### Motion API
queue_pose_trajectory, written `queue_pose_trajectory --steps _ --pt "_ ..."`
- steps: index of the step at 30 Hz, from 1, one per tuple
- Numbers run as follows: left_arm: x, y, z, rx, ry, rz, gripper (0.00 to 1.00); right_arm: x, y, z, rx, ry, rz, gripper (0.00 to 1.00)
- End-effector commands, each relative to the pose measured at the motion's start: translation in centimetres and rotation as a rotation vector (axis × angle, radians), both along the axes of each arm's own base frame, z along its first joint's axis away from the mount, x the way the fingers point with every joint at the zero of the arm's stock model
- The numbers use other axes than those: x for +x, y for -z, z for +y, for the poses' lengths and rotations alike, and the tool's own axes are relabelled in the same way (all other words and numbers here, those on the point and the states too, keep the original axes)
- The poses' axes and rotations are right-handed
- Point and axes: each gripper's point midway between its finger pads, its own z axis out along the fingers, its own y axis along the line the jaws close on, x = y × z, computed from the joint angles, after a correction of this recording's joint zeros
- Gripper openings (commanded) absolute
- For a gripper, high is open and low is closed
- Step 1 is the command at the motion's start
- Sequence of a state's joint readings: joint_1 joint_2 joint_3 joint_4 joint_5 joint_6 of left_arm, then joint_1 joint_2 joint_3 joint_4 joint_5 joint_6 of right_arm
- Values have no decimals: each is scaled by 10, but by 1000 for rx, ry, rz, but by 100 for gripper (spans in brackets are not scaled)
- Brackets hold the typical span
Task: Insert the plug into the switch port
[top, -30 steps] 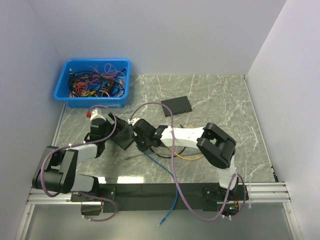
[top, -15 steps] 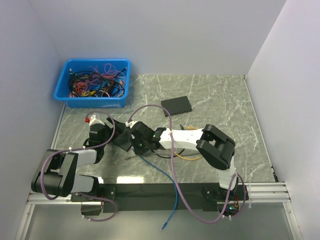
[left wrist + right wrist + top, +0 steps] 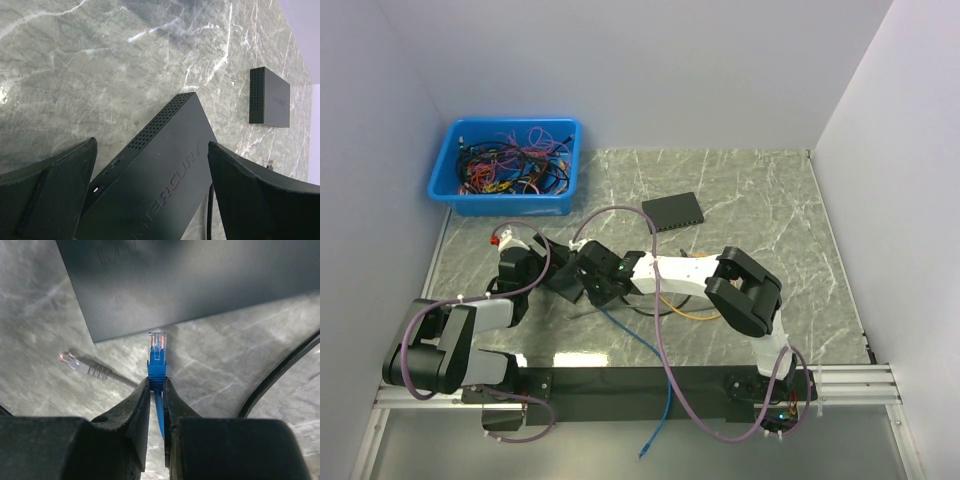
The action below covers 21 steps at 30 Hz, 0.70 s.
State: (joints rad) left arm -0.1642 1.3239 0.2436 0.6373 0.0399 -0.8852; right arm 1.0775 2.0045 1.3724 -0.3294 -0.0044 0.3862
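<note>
Right gripper [image 3: 156, 384] pinches the blue plug [image 3: 156, 352]; left gripper [image 3: 151, 150] stands wide around the switch [image 3: 170, 170]. Alignment looks uncertain: a skewed plug could shove the unclamped switch.

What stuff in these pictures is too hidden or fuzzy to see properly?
- Holes on the switch: no view shows them; the wrist views show only flat and vented faces.
- Blue plug: in the top view, hidden under the right claw.
- Switch's near end: left wrist view, cut off by the bottom edge.
- Wires in the blue bin: top view, too small and tangled to count.
</note>
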Motion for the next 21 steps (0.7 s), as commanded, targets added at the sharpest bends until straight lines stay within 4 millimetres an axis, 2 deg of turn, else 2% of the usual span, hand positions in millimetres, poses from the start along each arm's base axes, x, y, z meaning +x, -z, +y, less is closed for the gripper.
queue_pose_trajectory --steps 1,7,11,16,21 --pt "6 -13 -2 2 12 -38 99 13 -11 9 6 32 -34 0" --pt "6 -16 -5 -1 32 -60 99 18 -14 14 -5 39 -43 0" --pt "7 -19 -6 -1 40 -76 99 21 -8 14 -27 46 -40 0" --pt "6 -16 -7 -5 43 -70 99 21 -7 17 -26 47 -37 0" --pt "3 -9 -8 -11 48 -58 99 20 -13 24 -1 37 -31 0"
